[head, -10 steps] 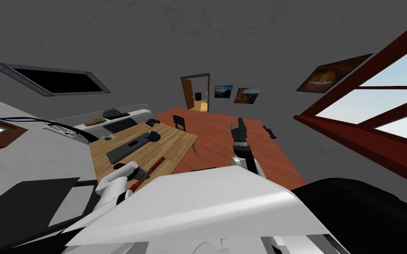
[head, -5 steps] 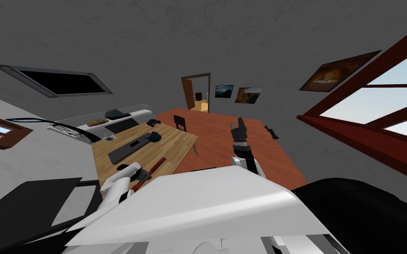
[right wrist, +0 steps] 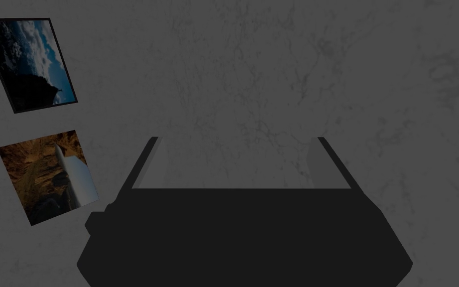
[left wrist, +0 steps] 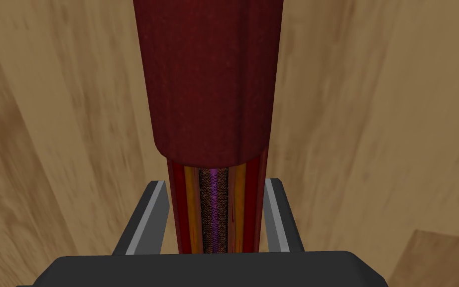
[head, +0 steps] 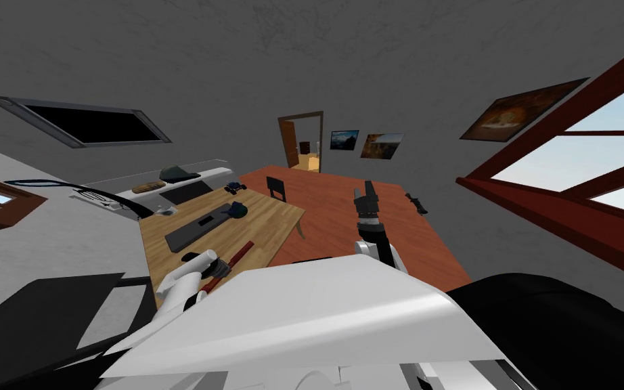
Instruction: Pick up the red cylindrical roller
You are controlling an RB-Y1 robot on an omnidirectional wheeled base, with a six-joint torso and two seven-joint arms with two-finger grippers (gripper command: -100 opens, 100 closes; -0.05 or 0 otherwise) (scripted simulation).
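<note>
The dark red cylindrical roller (head: 240, 253) lies slantwise near the front edge of the wooden table (head: 270, 220). In the left wrist view the roller (left wrist: 213, 84) runs straight away from the hand, a thick red barrel with a thinner striped shaft toward the gripper. My left gripper (left wrist: 216, 182) is open around that shaft, a finger on each side not touching it, with the wood of the table (left wrist: 49, 124) close behind. In the head view the left gripper (head: 220, 267) sits at the roller's near end. My right gripper (head: 369, 186) is raised over the floor, and its fingers stand open in the right wrist view (right wrist: 236, 139).
A long dark slab (head: 199, 227) and a small blue object (head: 237, 210) lie farther back on the table. A dark chair (head: 275, 187) stands at its far end. A white counter (head: 189, 177) runs along the left wall. Red-brown floor (head: 385, 230) spreads to the right.
My left forearm has edged slightly forward toward the roller. The head view shifted a little. The roller and the right arm stay put.
</note>
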